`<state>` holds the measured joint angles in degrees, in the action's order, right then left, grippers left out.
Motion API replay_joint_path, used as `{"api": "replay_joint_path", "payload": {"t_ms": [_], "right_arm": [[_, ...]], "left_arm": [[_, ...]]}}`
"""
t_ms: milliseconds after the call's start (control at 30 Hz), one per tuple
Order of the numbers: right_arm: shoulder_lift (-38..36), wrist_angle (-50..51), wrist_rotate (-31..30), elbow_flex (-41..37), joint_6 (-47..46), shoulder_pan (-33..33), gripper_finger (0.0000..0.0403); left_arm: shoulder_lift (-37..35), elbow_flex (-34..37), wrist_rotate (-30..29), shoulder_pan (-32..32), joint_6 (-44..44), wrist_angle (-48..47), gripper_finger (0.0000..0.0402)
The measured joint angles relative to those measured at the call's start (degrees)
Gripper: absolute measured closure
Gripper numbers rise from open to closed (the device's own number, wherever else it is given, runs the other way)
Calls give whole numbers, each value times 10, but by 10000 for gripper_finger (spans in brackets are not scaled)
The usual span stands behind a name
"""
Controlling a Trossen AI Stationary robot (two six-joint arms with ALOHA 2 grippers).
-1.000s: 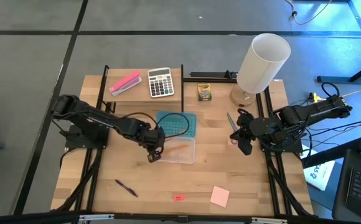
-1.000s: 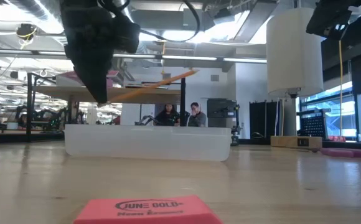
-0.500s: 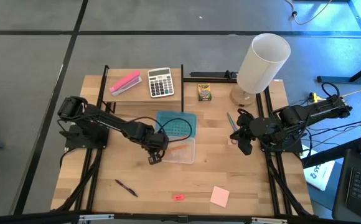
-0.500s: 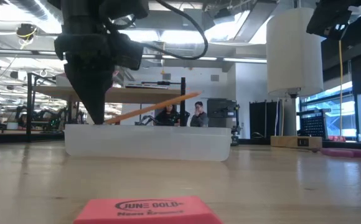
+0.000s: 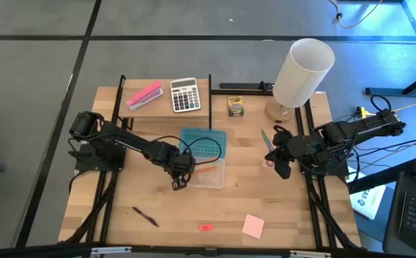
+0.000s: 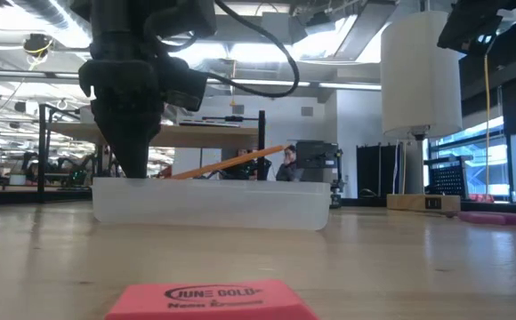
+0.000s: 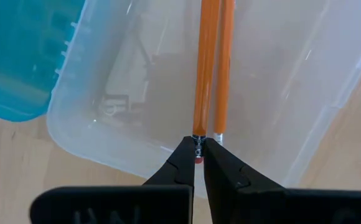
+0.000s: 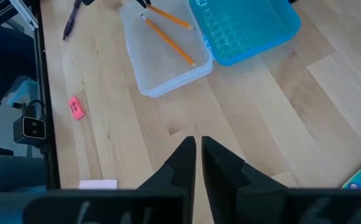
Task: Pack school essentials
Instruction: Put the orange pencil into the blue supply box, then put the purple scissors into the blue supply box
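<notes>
My left gripper (image 5: 178,180) (image 6: 135,171) is shut on an orange pencil (image 5: 206,170) (image 6: 229,162) at the left end of the clear box (image 5: 209,174) (image 6: 209,204). A second orange pencil (image 7: 223,74) lies on the box's floor. The blue lid (image 5: 203,142) lies against the box's far side. My right gripper (image 5: 281,169) (image 8: 198,144) hovers shut and empty at the table's right, next to the purple-handled scissors (image 5: 267,140). The crayon box (image 5: 235,106), pen (image 5: 145,216), pink eraser (image 5: 206,227) (image 6: 212,300) and sticky-note pad (image 5: 253,226) lie on the table. My left gripper pinches the pencil's eraser end (image 7: 197,142) between its two fingertips (image 7: 182,160), coming from above and pointing down. The pencil runs away from the fingers over the box, slanting: held end low at the box's rim, pointed end (image 6: 278,149) higher.
A white-grey calculator (image 5: 185,94) and pink stapler (image 5: 144,94) sit on a raised shelf at the far left. A tall white cylinder (image 5: 303,72) stands at the far right. The pink eraser lies between the box and the near edge. People sit in the room beyond.
My left gripper has come down toward the box's left end, still shut on the pencil. The pencil has dropped from well above the box to just over its rim, keeping its slant with the pointed end higher.
</notes>
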<state>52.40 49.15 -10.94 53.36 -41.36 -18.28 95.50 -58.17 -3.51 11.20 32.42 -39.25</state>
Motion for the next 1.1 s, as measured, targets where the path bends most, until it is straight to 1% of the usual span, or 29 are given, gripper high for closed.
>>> {"api": "replay_joint_path", "payload": {"t_ms": [133, 333, 567, 700, 1100], "right_arm": [[0, 0, 0, 0, 2, 0, 373], [0, 0, 5, 0, 30, 0, 373], [0, 0, 5, 0, 29, 0, 373], [0, 0, 5, 0, 29, 0, 373], [0, -1, 5, 0, 29, 0, 373]], "left_arm": [[0, 0, -2, 1, 1, 0, 392], [0, 0, -2, 2, 0, -1, 392], [0, 0, 0, 2, 1, -1, 390], [0, 0, 11, 2, 0, -1, 379], [0, 0, 13, 2, -1, 3, 331]]}}
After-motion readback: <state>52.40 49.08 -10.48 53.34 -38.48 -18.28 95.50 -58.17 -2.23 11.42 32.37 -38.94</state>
